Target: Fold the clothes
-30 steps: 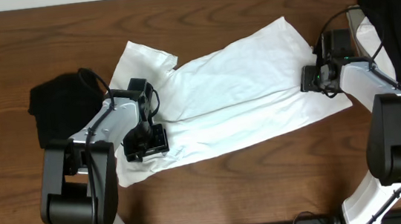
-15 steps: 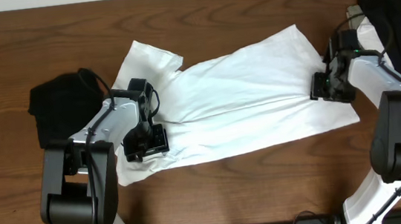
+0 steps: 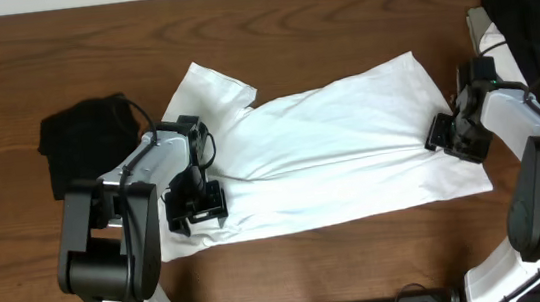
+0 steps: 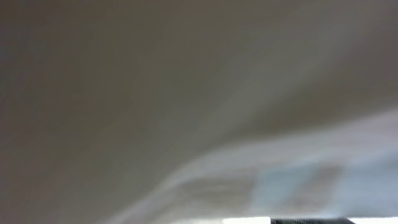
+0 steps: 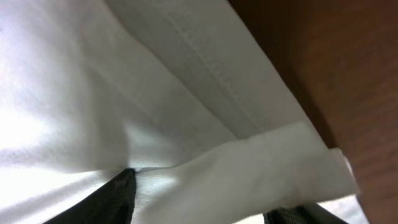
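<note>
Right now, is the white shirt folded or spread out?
Partly folded: the white fabric T-shirt lies doubled lengthwise, one layer overlapping the other.

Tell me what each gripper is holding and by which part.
The right gripper is part open, pressing on the white T-shirt at its hemmed edge. The left gripper sits on the shirt's other end; its grip cannot be told.

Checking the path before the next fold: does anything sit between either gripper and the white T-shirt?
Nothing visible does. The left gripper and right gripper are both at the white T-shirt, touching its fabric. The black garment lies left of the shirt and the dark pile at the table's far right, neither on it.
</note>
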Robot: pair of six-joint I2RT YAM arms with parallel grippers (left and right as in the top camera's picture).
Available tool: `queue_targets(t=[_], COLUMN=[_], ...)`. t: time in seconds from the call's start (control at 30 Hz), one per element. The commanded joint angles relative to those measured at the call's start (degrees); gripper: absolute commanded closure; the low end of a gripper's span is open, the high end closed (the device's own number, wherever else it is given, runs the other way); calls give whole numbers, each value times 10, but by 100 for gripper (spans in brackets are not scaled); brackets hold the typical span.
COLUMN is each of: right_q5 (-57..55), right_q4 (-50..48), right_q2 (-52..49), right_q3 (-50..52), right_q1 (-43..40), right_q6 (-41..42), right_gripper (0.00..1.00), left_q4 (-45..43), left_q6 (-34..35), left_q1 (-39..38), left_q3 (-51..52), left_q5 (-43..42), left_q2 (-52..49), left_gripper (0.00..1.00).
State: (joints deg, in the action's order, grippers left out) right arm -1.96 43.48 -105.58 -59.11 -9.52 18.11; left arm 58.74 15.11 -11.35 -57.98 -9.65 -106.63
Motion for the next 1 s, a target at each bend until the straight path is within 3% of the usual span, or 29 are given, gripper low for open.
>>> queue_targets(t=[0.0,0.6,0.97], right_q5=[-72,13,26], right_q4=[30,-22,-4], right_q2=[-102,-91,76], right_q3=[132,140,140], right_q1=[-11,-11,-11], right_q6=[36,1,-12], right_gripper=[36,32,30], left_q4=[8,-69,-115], left_q6=[-2,0,0], left_q1=[1,1,1], left_q3=[17,16,16], left_q5=[59,59,59], left_q2=[-19,-19,-19], left_gripper=[33,33,32])
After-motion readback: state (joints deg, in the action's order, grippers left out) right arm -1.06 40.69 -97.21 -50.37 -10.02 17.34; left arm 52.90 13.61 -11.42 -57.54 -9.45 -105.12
